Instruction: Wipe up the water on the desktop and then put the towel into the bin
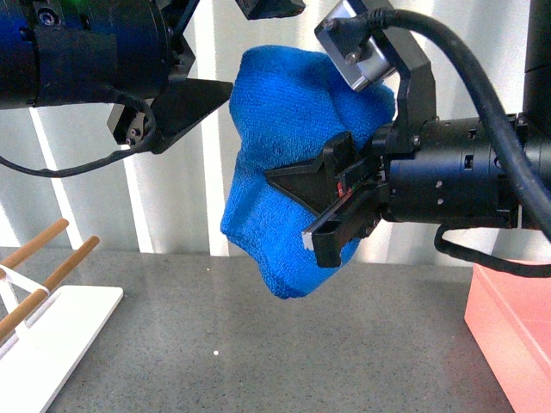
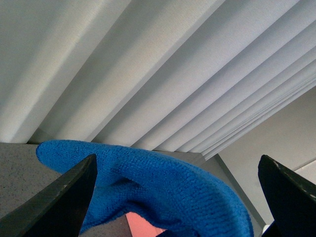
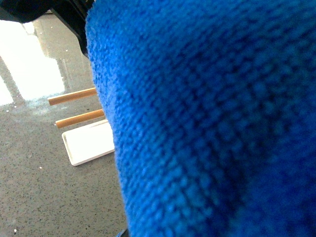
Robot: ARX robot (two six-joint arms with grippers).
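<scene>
The blue towel (image 1: 284, 129) hangs bunched in mid-air above the dark grey desktop (image 1: 258, 344). My right gripper (image 1: 323, 202) reaches in from the right and is shut on the towel's lower middle. In the right wrist view the towel (image 3: 212, 123) fills most of the picture and hides the fingers. My left gripper (image 1: 237, 52) is open at the towel's upper left edge. In its wrist view the towel (image 2: 163, 187) lies between the spread fingertips (image 2: 59, 202). The pink bin (image 1: 516, 335) stands low at the right. Water is out of view.
A white rack base (image 1: 52, 344) with wooden rods (image 1: 52, 275) sits at the left front of the desktop, and it also shows in the right wrist view (image 3: 89, 143). A pleated white curtain (image 1: 172, 189) closes the back.
</scene>
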